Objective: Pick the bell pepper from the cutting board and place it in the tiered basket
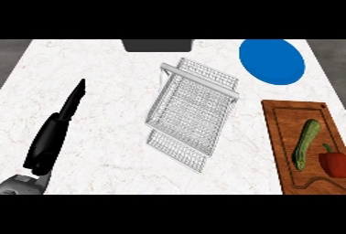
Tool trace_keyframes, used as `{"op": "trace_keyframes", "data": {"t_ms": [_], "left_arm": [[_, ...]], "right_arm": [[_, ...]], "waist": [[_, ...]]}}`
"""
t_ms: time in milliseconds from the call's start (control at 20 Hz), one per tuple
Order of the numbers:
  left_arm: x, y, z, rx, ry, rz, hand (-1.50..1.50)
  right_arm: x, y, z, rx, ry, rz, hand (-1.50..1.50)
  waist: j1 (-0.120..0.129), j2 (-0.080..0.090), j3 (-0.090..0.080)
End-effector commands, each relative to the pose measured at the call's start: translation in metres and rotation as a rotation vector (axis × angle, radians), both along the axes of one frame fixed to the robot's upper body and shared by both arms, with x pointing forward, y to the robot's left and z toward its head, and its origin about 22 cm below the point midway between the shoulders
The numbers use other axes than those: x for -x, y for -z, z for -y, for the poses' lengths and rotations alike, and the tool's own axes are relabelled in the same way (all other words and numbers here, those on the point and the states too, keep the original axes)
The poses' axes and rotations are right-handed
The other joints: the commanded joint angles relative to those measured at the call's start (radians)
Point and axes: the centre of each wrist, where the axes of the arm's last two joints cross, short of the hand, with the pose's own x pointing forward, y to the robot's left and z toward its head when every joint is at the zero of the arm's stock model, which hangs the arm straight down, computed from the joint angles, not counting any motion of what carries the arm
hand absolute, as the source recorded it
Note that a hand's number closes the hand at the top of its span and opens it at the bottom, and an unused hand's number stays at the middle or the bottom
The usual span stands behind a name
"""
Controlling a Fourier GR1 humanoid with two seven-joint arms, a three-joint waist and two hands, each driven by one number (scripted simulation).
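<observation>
**While the bell pepper [334, 163] sits on the cutting board [280, 132], left hand [49, 139] is open and holds nothing**

Fingers [74, 98] are straight and together. They point toward the far edge of the counter [101, 82] and lean a bit right. Nothing is between them. The hand is black and hangs over the white marble at the left side. The grey forearm [20, 185] comes in at the lower left corner.

Next to the right is the wire tiered basket [192, 107], mid-counter and set at a slant. From above, one tray overlaps a second that sticks out at the near end. It is well apart from the hand.

Further right is the wooden board, at the right side of the counter. The pepper is red with a green stem and lies on the board's near right part, partly cut off by the view's edge. It is well apart from both basket and hand. A green zucchini [305, 142] lies lengthwise just left of the pepper. I can't tell if they touch.

A blue plate [272, 61] sits beyond the board, far right. A dark object [157, 45] is at the far edge, centre, cut off at the top. I can't tell what it is.
</observation>
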Motion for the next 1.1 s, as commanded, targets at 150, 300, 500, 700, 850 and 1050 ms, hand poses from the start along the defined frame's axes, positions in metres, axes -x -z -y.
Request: {"op": "trace_keyframes", "data": {"t_ms": [150, 300, 500, 700, 850, 1050], "left_arm": [[-0.006, 0.011, 0.007, 0.007, 0.016, 0.002, 0.0], [-0.008, -0.008, 0.004, 0.027, 0.003, 0.008, 0.0], [-0.009, -0.009, 0.013, -0.005, 0.008, 0.01, 0.0], [-0.008, 0.001, 0.003, 0.004, 0.004, -0.006, 0.0], [0.002, 0.006, -0.001, -0.001, 0.022, 0.004, 0.0], [-0.008, -0.006, 0.004, 0.011, 0.007, 0.003, 0.0]], "right_arm": [[0.011, 0.024, -0.057, 0.07, 0.084, -0.022, -1.5], [0.0, 0.044, -0.053, 0.151, 0.1, -0.069, -1.5], [-0.001, 0.059, -0.049, 0.265, 0.14, -0.119, -1.5], [-0.009, 0.094, -0.056, 0.289, 0.182, -0.127, -1.5], [-0.008, 0.1, -0.05, 0.314, 0.19, -0.164, -1.5], [-0.007, 0.101, -0.037, 0.31, 0.171, -0.221, -1.5]], "waist": [[0.007, 0.003, 0.002], [0.013, 0.004, 0.002], [0.008, 0.003, 0.002], [0.01, 0.004, 0.003], [0.01, 0.003, 0.002], [0.003, 0.002, 0.002]]}}
